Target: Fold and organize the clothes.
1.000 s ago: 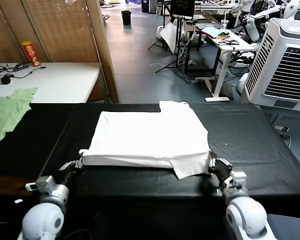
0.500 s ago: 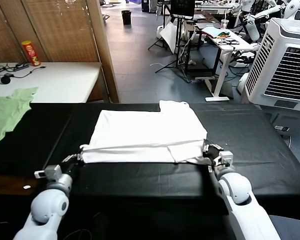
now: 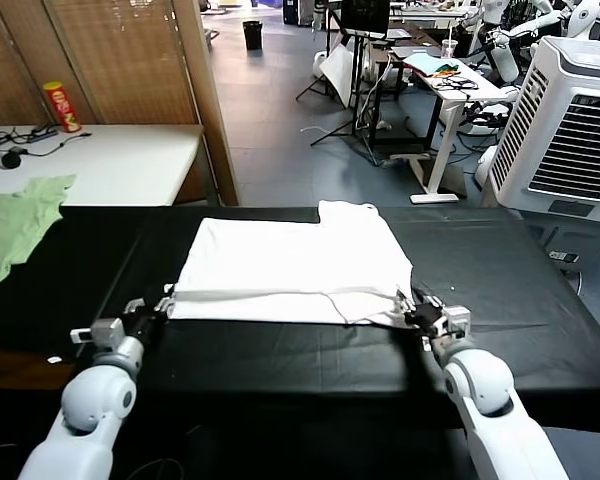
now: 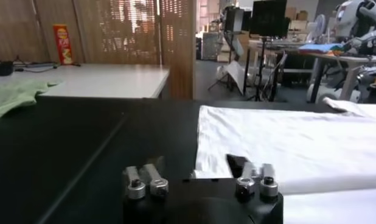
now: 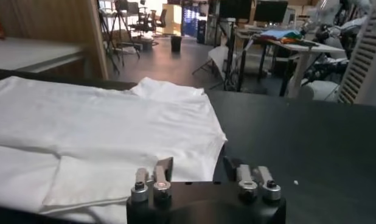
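Observation:
The clothes, a plain white T-shirt (image 3: 295, 262), lie flat on the black table (image 3: 500, 270) with the near hem folded up over the body, leaving a doubled band along the front. My left gripper (image 3: 152, 315) is held above the table at the band's left corner, and in the left wrist view the left gripper (image 4: 197, 167) stands open with the shirt (image 4: 285, 137) corner lying loose between its fingers. At the band's right corner my right gripper (image 3: 420, 312) is also held above the table. The right wrist view shows this gripper (image 5: 198, 165) open astride the shirt (image 5: 103, 128) edge. No print shows.
A pale green garment (image 3: 15, 225) lies over the table's far left end. Behind it stand a white table (image 3: 110, 160) with a red can (image 3: 62, 106) and cables. A large white air cooler (image 3: 570, 120) stands at the back right.
Both grippers carried the near hem away from me and laid it over the shirt, then opened and let it go. The loose sleeve flap at the front right is now lifted at my right gripper.

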Controlling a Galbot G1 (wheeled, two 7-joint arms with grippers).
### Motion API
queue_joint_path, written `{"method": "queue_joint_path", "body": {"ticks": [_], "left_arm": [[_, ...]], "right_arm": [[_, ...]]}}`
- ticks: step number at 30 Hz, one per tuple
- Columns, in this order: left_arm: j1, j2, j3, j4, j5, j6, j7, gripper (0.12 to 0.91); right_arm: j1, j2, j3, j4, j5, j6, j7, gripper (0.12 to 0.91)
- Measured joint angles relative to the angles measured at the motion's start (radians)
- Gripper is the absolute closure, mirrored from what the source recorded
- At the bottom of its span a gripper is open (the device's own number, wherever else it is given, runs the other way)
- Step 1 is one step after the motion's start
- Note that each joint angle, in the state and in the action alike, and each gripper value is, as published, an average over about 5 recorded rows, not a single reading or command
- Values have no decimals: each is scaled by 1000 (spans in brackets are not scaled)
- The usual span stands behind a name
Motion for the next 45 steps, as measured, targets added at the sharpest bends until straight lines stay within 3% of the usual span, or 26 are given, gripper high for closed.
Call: {"method": "queue_joint_path", "body": {"ticks": [4,10,17,20,22,24,31,41,45], "left_arm": [[23,-2,-2,2,-6,1,10,233],[26,-3,-2,20,-37,16,21,270],[19,0,-2,39,-72,26,27,621],[21,4,0,40,-75,30,27,788],[29,10,1,35,-75,35,21,869],[42,21,1,22,-80,44,5,902],[141,83,-12,-89,-104,92,-59,905],[353,117,-63,-240,-78,113,-61,905],[396,108,-73,-270,-74,123,-72,893]], "right_arm": [[-22,4,-2,1,-4,1,-1,265],[-22,15,-9,-20,-8,1,0,477],[-28,20,-11,-20,-1,-11,19,845],[-38,10,-3,0,22,-37,45,901],[-49,-2,5,21,39,-62,64,903],[-64,-15,13,47,48,-89,75,903],[-158,-35,46,148,34,-168,80,903],[-308,-19,80,229,14,-181,88,892],[-345,-13,95,258,13,-183,89,748]]}}
